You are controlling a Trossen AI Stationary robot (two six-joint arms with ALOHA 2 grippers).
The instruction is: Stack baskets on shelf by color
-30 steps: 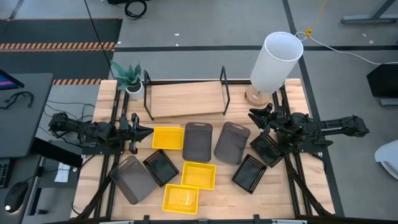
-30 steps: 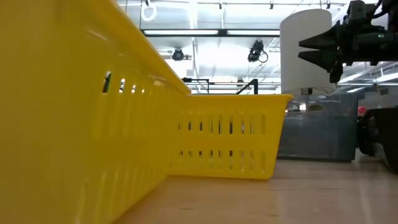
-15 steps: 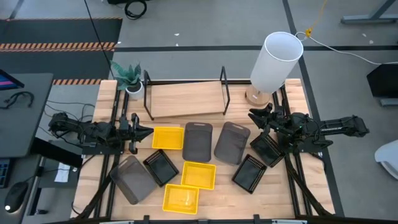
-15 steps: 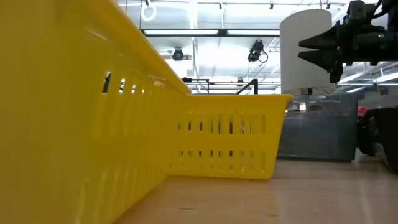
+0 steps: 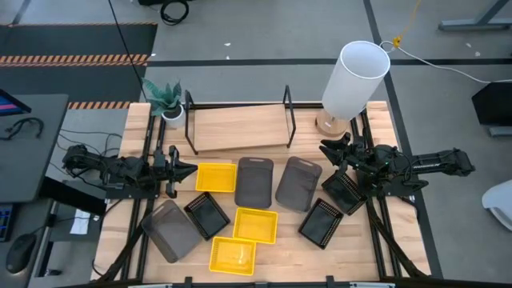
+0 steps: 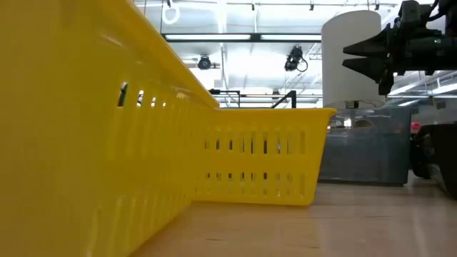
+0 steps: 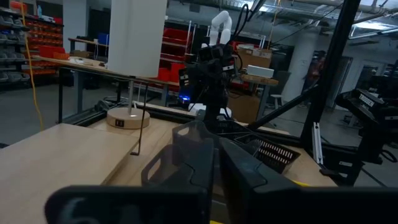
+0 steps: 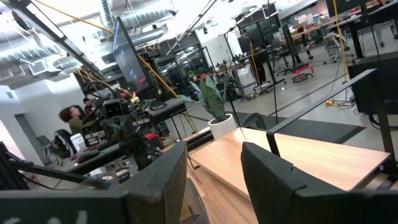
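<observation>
The baskets lie loose on the table in front of the shelf (image 5: 240, 128): yellow ones (image 5: 216, 178) (image 5: 256, 225) (image 5: 233, 255), translucent grey ones (image 5: 254, 181) (image 5: 298, 183) (image 5: 170, 230) and black perforated ones (image 5: 206, 215) (image 5: 326, 222) (image 5: 344, 190). My left gripper (image 5: 192, 168) is shut and empty, just left of the far yellow basket. My right gripper (image 5: 323, 152) is open and empty, above the table right of a grey basket, and it also shows in the low view (image 6: 347, 58).
A white cylinder lamp (image 5: 356, 76) stands at the shelf's right end and a small potted plant (image 5: 166, 100) at its left end. Black wire frames (image 5: 190, 120) (image 5: 288, 116) stand upright on the board. A yellow basket's wall (image 6: 86, 143) fills the low view's left.
</observation>
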